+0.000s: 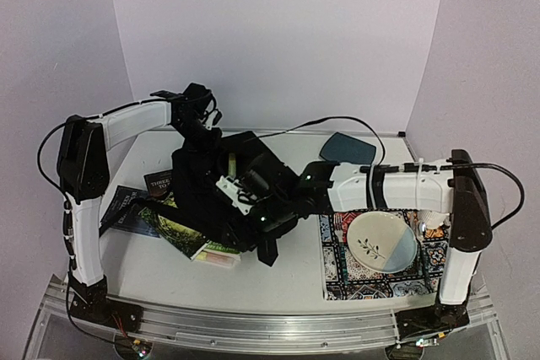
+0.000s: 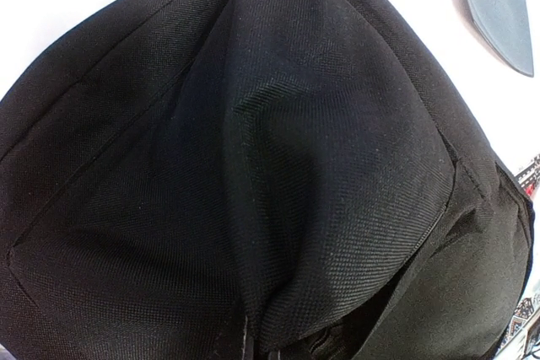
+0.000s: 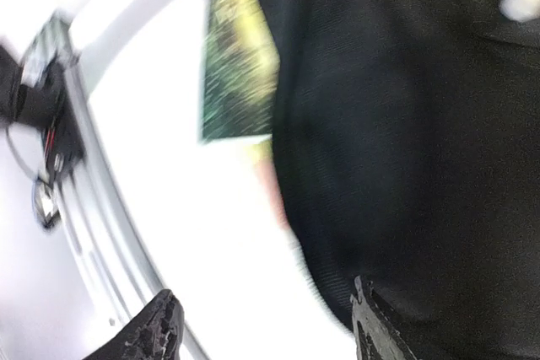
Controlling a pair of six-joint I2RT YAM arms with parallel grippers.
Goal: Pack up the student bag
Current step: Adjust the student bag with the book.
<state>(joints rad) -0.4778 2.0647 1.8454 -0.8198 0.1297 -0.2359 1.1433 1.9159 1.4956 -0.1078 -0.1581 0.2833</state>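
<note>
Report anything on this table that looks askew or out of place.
The student bag lies slumped over a fanned pile of books left of centre; their corners stick out askew from beneath it at different angles. The plate sits neatly on the patterned mat at the right. Nothing looks spilled or broken.

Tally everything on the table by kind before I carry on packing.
Student bag: 1
Books: 4 showing, partly under the bag; more may be hidden
Plates: 2, one grey-blue, one white and blue on the mat
Patterned mat: 1
Total: at least 8
</note>
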